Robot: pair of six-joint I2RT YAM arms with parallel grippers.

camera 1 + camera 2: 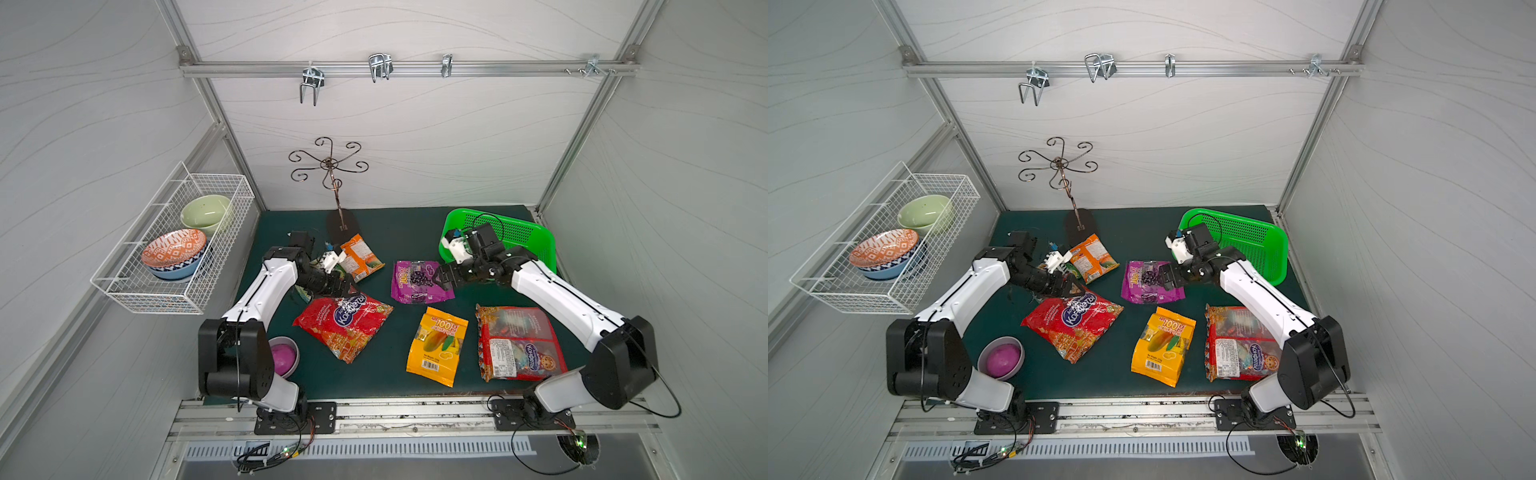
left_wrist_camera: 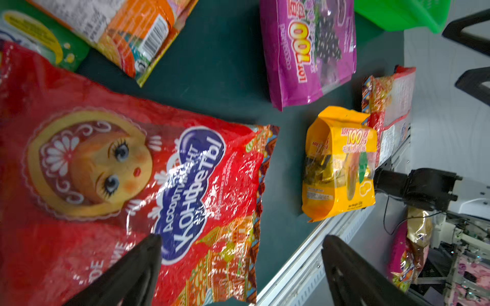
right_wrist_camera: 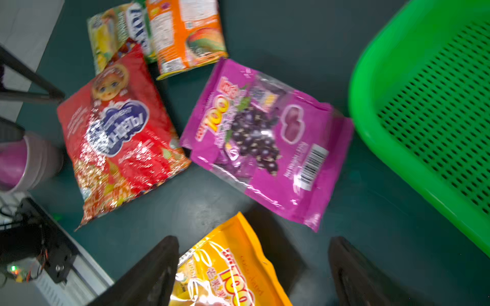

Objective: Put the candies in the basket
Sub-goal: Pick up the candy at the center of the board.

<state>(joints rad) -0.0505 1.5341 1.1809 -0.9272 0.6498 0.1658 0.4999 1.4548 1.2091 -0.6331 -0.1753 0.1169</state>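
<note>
Left jaws stand spread wide over the red bag (image 1: 344, 326); right jaws, also spread, hang near the purple bag (image 1: 417, 282). All six candies lie on the dark surface (image 1: 386, 374), outside the green basket (image 1: 536, 245) at its far right corner

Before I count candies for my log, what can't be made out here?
- Green-yellow bag: mostly under the left arm in both top views.
- Basket: part behind the right arm in both top views; cropped in the right wrist view.
- Purple bag: print blurred in the right wrist view.
</note>
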